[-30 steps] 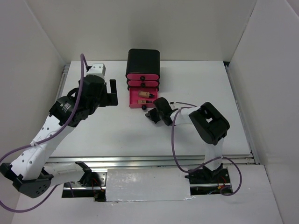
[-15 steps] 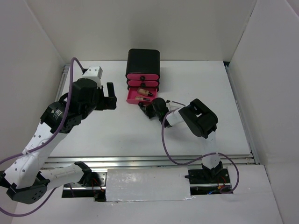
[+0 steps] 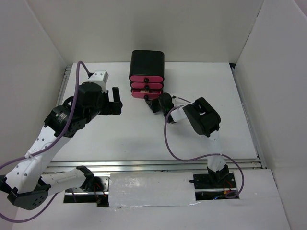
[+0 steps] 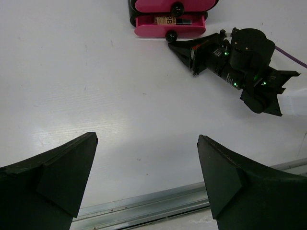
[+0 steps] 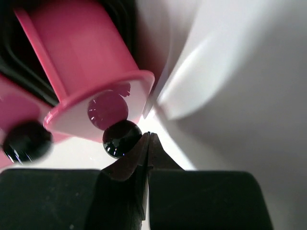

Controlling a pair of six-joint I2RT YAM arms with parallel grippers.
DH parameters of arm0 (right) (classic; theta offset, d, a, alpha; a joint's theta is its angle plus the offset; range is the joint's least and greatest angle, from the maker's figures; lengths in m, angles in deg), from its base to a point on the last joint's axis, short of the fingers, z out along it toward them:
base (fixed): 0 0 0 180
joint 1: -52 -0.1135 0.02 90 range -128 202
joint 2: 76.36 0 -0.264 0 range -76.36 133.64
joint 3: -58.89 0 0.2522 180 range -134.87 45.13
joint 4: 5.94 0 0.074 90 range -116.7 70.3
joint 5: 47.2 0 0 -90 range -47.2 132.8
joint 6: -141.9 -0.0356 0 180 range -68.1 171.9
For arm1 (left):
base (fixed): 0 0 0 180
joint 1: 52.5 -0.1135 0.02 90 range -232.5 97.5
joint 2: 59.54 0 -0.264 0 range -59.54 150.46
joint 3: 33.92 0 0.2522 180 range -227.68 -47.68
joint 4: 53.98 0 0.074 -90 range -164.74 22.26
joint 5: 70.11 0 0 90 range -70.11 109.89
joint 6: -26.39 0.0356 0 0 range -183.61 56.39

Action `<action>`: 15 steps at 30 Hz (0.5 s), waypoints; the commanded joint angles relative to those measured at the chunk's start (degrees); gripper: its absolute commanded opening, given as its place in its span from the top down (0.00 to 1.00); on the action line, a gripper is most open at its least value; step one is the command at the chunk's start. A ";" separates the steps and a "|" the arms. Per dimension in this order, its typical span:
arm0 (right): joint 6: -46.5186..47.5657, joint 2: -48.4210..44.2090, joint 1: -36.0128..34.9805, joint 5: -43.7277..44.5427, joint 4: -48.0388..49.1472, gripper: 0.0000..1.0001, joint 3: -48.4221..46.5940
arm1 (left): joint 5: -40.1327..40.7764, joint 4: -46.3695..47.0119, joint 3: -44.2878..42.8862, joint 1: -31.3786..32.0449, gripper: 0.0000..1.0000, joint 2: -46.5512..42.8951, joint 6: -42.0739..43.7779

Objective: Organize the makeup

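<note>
Top view: the tall black plastic box with three pink drawers (image 3: 147, 60) sits at 12 o'clock on the white table (image 3: 120, 139). Its bottom pink drawer (image 4: 148, 31) stands out a little from the stack. The left wrist view shows one beige black-capped bottle (image 4: 168, 20) lying crosswise inside it. I see no other makeup anywhere, so I judge the rest is stowed or hidden and the task is near its end. The right gripper (image 5: 147, 142) has its two fingers pressed flat together, holding nothing, with the tips at the drawer front. The round black knob (image 5: 121, 138) is just beside them at 9 o'clock, and I cannot tell whether they touch it. The left gripper (image 4: 147, 139) hangs spread wide and empty at 9 o'clock from the box, well apart from it. Step in hand, as I read it: nudging that drawer home. To do it well I would press toward 12 o'clock along the drawer's own line. I would press on the flat pink face rather than the ball, since a round knob could let the tips glance off sideways. Slow push, tips low, wrist square. Risk: the box may slide back instead of the drawer closing. If so, the left arm could brace it from behind.
</note>
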 commanded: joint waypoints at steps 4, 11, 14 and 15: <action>-0.18 3.25 2.72 -1.28 3.19 1.00 -8.49 | -1.64 2.95 0.39 0.02 0.01 -0.04 0.70; 1.14 5.71 4.30 -2.69 1.34 1.00 -13.87 | -2.08 2.87 1.09 0.02 0.01 0.23 0.18; 0.96 5.01 4.30 -3.31 3.26 1.00 -12.73 | -2.43 3.22 1.53 0.02 0.01 0.31 0.35; 0.70 4.49 4.30 -3.65 4.06 1.00 -10.98 | -2.69 3.39 1.70 0.02 0.01 0.31 0.35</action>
